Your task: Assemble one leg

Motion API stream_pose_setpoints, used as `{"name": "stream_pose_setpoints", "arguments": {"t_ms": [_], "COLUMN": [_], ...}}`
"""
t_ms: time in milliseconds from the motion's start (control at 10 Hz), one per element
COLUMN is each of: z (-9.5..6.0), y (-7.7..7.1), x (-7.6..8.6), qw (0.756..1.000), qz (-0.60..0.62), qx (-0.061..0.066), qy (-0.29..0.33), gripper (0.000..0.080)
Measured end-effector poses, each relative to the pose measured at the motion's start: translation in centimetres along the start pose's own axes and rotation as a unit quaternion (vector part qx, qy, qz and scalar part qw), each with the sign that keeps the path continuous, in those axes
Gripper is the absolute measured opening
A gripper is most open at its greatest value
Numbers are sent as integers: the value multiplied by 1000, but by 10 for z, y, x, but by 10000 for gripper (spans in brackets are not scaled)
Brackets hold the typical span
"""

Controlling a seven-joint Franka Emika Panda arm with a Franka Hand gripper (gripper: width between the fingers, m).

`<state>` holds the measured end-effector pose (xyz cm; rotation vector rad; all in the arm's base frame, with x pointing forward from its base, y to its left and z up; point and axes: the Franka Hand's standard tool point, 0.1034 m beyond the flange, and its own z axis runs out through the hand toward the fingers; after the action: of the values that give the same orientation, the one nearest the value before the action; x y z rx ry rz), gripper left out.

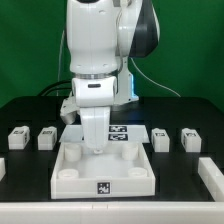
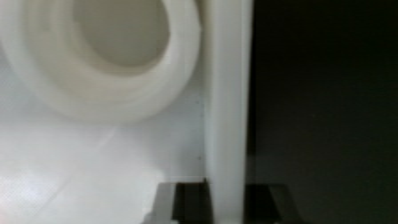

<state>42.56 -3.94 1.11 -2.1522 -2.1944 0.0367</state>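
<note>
The gripper straddles the white tray's back wall. Its fingers are nearly closed, with the wall between them. Two legs lie apart from the tray on the exterior view's left, and two further legs on its right. The wrist view shows the tray's round socket close up.

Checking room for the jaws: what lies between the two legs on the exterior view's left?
Nothing; the exterior view shows only bare black table between the outer leg and the inner leg.
</note>
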Motion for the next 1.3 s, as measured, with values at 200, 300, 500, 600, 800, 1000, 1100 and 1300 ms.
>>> {"name": "stream_pose_setpoints", "arguments": {"t_ms": [200, 300, 500, 600, 800, 1000, 1100, 1300], "z": [0, 1, 1, 1, 1, 1, 1, 1], "y": [1, 5, 16, 24, 44, 54, 57, 64], "x": [1, 5, 27, 41, 60, 75, 83, 96], "qw": [1000, 1000, 1000, 1000, 1000, 999, 999, 999], "qz": [1, 10, 26, 22, 8, 2, 13, 19], "qx": [0, -2, -8, -6, -17, -34, -35, -38], "qy": [0, 2, 7, 10, 19, 26, 29, 33], "gripper": [63, 63, 64, 64, 64, 63, 63, 63]}}
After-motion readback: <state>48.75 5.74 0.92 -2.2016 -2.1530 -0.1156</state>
